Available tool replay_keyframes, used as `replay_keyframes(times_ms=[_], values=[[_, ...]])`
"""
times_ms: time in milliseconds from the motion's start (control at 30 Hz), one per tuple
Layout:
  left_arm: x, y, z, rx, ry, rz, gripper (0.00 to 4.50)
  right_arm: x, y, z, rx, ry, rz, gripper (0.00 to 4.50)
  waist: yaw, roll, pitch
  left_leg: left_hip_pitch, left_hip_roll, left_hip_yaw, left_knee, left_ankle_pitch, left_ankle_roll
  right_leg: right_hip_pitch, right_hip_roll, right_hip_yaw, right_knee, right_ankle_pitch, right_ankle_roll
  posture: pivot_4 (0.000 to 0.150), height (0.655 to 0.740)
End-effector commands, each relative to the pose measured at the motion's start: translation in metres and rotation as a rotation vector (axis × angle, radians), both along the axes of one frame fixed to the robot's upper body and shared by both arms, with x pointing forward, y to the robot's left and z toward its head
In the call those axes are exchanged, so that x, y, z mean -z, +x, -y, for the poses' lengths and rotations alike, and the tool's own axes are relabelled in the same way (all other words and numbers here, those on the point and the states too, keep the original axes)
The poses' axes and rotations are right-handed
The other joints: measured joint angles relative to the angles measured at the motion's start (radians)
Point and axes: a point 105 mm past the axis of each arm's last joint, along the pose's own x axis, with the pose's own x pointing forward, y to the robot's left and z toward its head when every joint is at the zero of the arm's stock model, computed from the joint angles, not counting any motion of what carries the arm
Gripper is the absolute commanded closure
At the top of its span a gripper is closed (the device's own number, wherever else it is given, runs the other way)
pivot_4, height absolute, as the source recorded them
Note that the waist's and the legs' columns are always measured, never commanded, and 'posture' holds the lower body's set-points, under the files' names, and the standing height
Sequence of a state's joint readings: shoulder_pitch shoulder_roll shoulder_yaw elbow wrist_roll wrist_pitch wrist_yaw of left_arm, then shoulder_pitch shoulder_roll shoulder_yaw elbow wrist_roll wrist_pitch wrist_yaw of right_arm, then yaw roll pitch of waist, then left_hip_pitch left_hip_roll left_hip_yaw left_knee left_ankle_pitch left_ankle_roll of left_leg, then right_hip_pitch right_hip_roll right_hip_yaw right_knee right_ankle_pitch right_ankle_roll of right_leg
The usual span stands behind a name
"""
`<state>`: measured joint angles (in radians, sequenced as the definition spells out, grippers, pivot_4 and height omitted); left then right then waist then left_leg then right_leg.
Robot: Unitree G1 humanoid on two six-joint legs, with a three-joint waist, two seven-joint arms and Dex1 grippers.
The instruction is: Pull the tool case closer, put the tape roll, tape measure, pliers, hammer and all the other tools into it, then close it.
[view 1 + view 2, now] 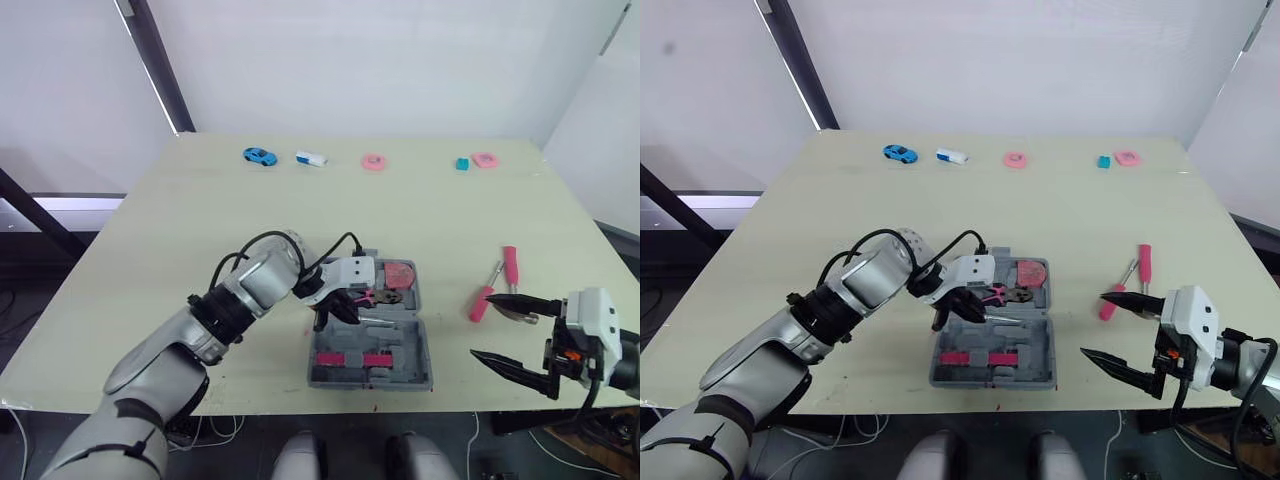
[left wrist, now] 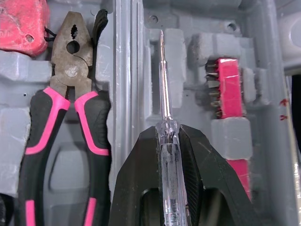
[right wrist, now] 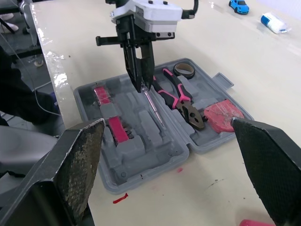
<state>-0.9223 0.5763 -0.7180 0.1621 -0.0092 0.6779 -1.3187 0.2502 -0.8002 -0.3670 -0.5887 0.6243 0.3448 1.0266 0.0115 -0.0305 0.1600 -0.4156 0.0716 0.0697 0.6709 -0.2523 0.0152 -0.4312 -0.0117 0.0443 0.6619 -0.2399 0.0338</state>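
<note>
Pale table (image 1: 420, 210), open grey tool case (image 1: 420, 350) near its front edge, already holding pliers (image 2: 66, 108), tape roll (image 3: 184, 70) and tape measure (image 1: 400, 272). Left gripper (image 2: 168, 134) pinches a clear screwdriver (image 2: 164, 108) over it. Right gripper (image 1: 480, 325) gapes beside two unpacked pink-handled tools (image 1: 483, 300).

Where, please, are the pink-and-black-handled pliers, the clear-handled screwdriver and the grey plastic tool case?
Pink-and-black-handled pliers (image 2: 71, 70): left wrist view, on the metal joint.
Clear-handled screwdriver (image 2: 164, 84): left wrist view, on the metal shaft.
Grey plastic tool case (image 3: 124, 172): right wrist view, on bare moulding.

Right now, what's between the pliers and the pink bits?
Between pliers and pink bits: a clear screwdriver in the left gripper, seen in left wrist view.
</note>
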Motion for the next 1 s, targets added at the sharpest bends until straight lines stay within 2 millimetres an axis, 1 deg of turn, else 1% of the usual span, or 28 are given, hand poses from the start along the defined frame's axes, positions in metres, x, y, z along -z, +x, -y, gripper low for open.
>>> replay_keyframes(times_ms=[33,233,400,600,800,1000], values=[[0.000,0.000,0.004,0.040,0.020,0.012,4.43,-0.012,-0.003,0.000,0.001,-0.019,0.049,0.00,0.001,0.000,0.000,0.000,0.000,0.000,0.000,0.000,0.000,0.000,0.000,0.000,0.000,0.000,0.000,0.150,0.7400],[0.008,0.002,0.006,0.034,0.048,0.013,4.43,-0.013,-0.005,0.004,0.018,-0.029,0.049,0.00,0.001,0.000,0.000,0.000,0.000,0.000,0.000,0.000,0.000,0.000,0.000,0.000,0.000,0.001,0.001,0.150,0.7400],[0.014,0.003,0.008,0.033,0.062,0.024,4.43,-0.014,-0.005,0.003,0.020,-0.029,0.051,0.00,0.001,0.000,0.000,0.000,0.000,-0.001,0.001,0.000,0.000,0.000,0.000,0.000,0.001,0.001,0.001,0.150,0.7400],[0.013,0.013,0.004,0.021,0.076,0.050,4.43,-0.014,-0.004,0.003,0.022,-0.030,0.050,0.00,0.001,0.000,0.000,0.000,0.000,-0.001,0.001,0.000,0.000,0.001,0.000,0.000,0.001,0.001,0.000,0.150,0.7400],[0.014,0.013,-0.005,0.024,0.093,0.052,4.43,-0.013,-0.004,0.001,0.027,-0.026,0.049,0.00,-0.001,0.000,0.000,0.001,0.000,-0.001,0.002,0.000,0.000,0.001,0.000,0.000,0.002,0.001,0.000,0.150,0.7400],[0.014,0.014,-0.003,0.028,0.095,0.057,4.43,-0.013,-0.004,-0.001,0.027,-0.022,0.051,0.00,0.000,0.000,0.000,0.001,0.000,-0.001,0.004,0.000,0.000,0.001,0.000,-0.001,0.003,0.001,0.001,0.150,0.7400]])
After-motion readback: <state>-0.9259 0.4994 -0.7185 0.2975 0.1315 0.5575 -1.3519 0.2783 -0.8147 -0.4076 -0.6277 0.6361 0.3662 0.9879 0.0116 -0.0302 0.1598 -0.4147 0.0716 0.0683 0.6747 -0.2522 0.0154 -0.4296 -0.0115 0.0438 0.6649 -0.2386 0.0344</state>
